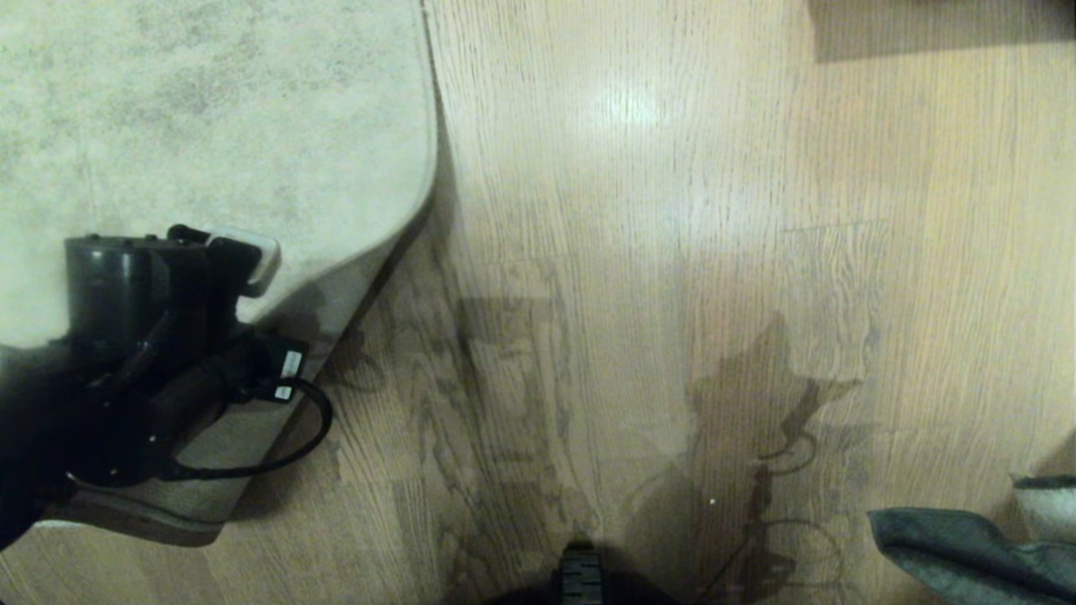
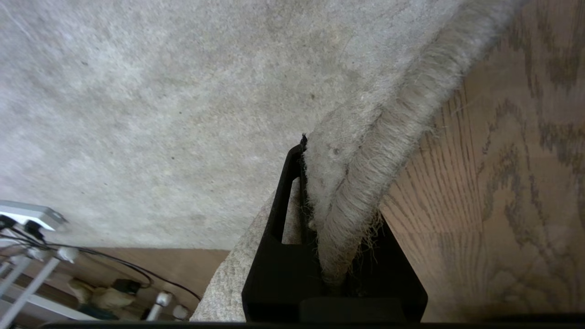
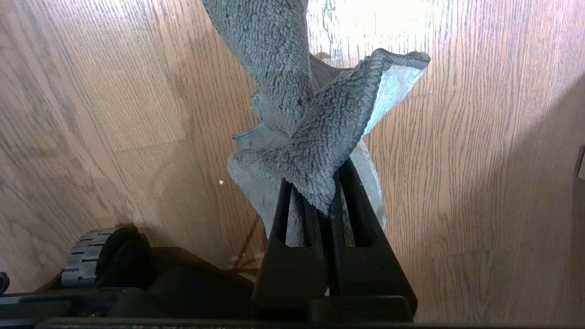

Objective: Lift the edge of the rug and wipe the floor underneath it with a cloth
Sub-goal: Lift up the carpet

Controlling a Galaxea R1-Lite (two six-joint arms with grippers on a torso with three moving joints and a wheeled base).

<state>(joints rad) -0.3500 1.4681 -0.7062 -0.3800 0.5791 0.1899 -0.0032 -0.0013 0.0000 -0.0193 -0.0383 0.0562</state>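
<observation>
My left gripper (image 1: 245,262) is at the left of the head view, shut on the rug edge (image 2: 361,183), which it holds up off the floor (image 1: 639,269). The beige-grey rug (image 1: 210,126) curls upward there and its tan backing (image 1: 345,294) shows beneath the raised part. One black finger (image 2: 285,196) shows beside the frayed border; the other is hidden behind the rug. My right gripper (image 3: 315,180) is shut on the dark grey cloth (image 3: 315,119), which hangs above bare planks. The cloth (image 1: 967,546) also shows at the lower right of the head view.
A dark shape (image 1: 941,25) lies at the far right of the floor. Part of my base (image 1: 580,580) sits at the near middle, and a wheel (image 3: 87,258) shows beside the cloth. A power strip with cables (image 2: 27,217) lies beyond the rug's other side.
</observation>
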